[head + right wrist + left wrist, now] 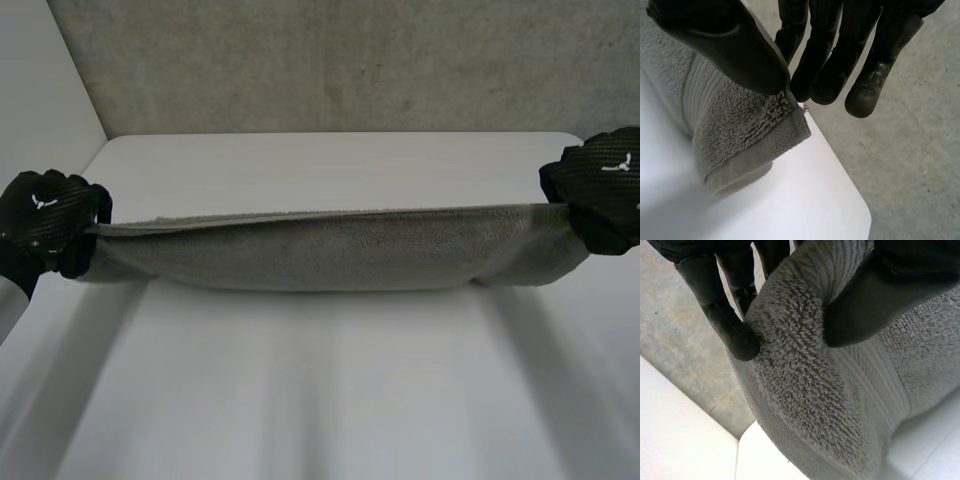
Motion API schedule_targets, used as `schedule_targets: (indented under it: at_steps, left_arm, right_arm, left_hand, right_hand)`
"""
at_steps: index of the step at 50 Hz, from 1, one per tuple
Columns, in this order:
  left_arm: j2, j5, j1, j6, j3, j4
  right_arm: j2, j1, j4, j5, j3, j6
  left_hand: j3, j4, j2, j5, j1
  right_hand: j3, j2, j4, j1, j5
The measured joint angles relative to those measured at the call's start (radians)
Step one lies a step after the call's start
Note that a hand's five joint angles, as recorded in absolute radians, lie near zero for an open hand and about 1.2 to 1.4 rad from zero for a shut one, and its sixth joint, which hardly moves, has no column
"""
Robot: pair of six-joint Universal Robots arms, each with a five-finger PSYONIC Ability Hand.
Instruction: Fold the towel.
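Holding the towel (320,250) stretched over the counter (320,400).
Fingers (732,335) of the left hand (45,220) and of the right hand (600,185) each pinch one end against the thumb.

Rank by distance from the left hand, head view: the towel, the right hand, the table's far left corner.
1. The towel: pinched in the left hand, at its left end.
2. The table's far left corner: just behind that hand.
3. The right hand: farthest, gripping the towel's opposite end.
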Motion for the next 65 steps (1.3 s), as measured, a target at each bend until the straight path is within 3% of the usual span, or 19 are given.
schedule_targets:
  at_steps: [5,11,20,30,32,35,37,40,46,55,59,65]
  left_arm:
    - [-0.051,0.044,0.004,-0.002,0.024,0.018]
    - [-0.264,0.040,-0.054,0.003,0.160,0.071]
    - [-0.630,0.018,-0.145,0.002,0.497,0.084]
    - [-0.897,-0.014,-0.199,0.004,0.810,0.072]
    - [-0.926,-0.021,-0.202,0.004,0.842,0.070]
    - [-0.962,-0.034,-0.207,0.004,0.879,0.067]
    - [-0.976,-0.043,-0.210,0.005,0.891,0.067]
    - [-0.980,-0.060,-0.213,0.005,0.895,0.066]
    - [-0.920,-0.115,-0.211,-0.003,0.859,0.055]
    - [-0.679,-0.133,-0.184,-0.070,0.655,0.039]
    - [-0.540,-0.132,-0.177,-0.182,0.517,0.039]
    - [-0.403,-0.132,-0.187,-0.376,0.355,0.043]
  right_arm:
    - [0.062,-0.009,-0.015,-0.043,-0.035,-0.001]
    - [0.285,0.031,-0.067,-0.029,-0.149,0.000]
    - [0.680,0.136,-0.090,0.111,-0.463,0.003]
    - [0.941,0.207,-0.169,0.256,-0.726,0.013]
    - [0.964,0.214,-0.192,0.272,-0.745,0.013]
    - [0.995,0.222,-0.233,0.298,-0.761,0.013]
    - [1.007,0.225,-0.256,0.316,-0.765,0.013]
    - [1.011,0.228,-0.277,0.336,-0.764,0.014]
    - [0.951,0.235,-0.302,0.368,-0.716,0.050]
    - [0.680,0.228,-0.280,0.364,-0.459,0.162]
    - [0.552,0.226,-0.241,0.362,-0.291,0.179]
    - [0.506,0.226,-0.195,0.361,-0.139,0.176]
  left_hand:
    - [0.000,0.000,0.000,0.000,0.000]
    - [0.000,0.000,0.000,0.000,0.001]
    - [0.001,0.000,0.000,0.000,0.001]
    - [0.001,0.000,0.000,0.000,-0.001]
    - [-0.206,-0.180,-0.185,-0.164,-0.148]
    - [-0.664,-0.668,-0.637,-0.632,-0.605]
    - [-1.035,-1.042,-1.017,-1.012,-0.993]
    - [-1.259,-1.220,-1.209,-1.225,-1.152]
    - [-1.283,-1.227,-1.235,-1.255,-1.161]
    - [-1.288,-1.227,-1.238,-1.259,-1.164]
    - [-1.288,-1.227,-1.238,-1.257,-1.164]
    - [-1.288,-1.227,-1.238,-1.258,-1.164]
  right_hand:
    - [0.000,0.005,0.000,0.000,0.003]
    - [0.000,0.006,0.000,0.000,0.004]
    - [0.000,0.006,0.000,0.000,0.004]
    - [0.000,0.006,0.000,0.000,0.004]
    - [-0.127,-0.129,-0.113,-0.125,-0.123]
    - [-0.620,-0.642,-0.623,-0.626,-0.661]
    - [-0.951,-0.973,-0.953,-0.961,-1.012]
    - [-1.091,-1.087,-1.081,-1.069,-1.126]
    - [-1.095,-1.087,-1.082,-1.087,-1.126]
    - [-1.095,-1.087,-1.082,-1.091,-1.126]
    - [-1.095,-1.087,-1.082,-1.091,-1.126]
    - [-1.095,-1.087,-1.082,-1.091,-1.126]
